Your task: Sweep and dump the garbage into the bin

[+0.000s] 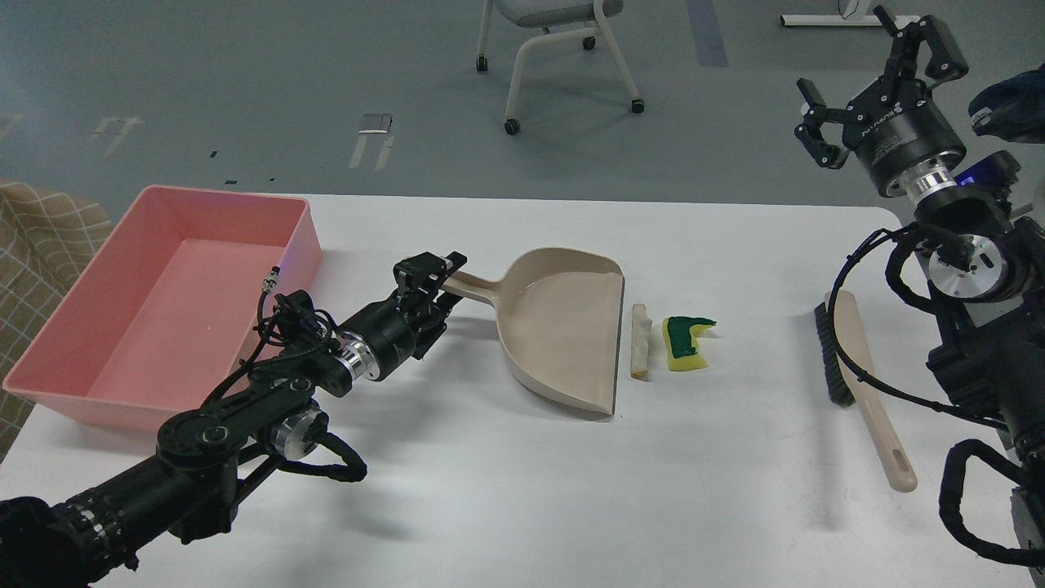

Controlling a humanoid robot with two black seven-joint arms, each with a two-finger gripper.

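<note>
The garbage lies mid-table: a pale crusty stick (640, 341) just off the open lip of the beige dustpan (563, 331), and a yellow sponge piece with a green top (684, 344) right of the stick. The pink bin (300, 245) stands at the far left, with nothing visible inside. My left gripper (441, 284) is closed around the end of the dustpan handle (473, 287). My right gripper (880, 64) is open and held high above the table's far right corner, holding nothing.
A beige brush with black bristles (867, 384) lies on the table at the right, below my right arm. A wheeled chair (555, 49) stands on the floor beyond the table. A checked beige cloth (41, 237) is at the left edge.
</note>
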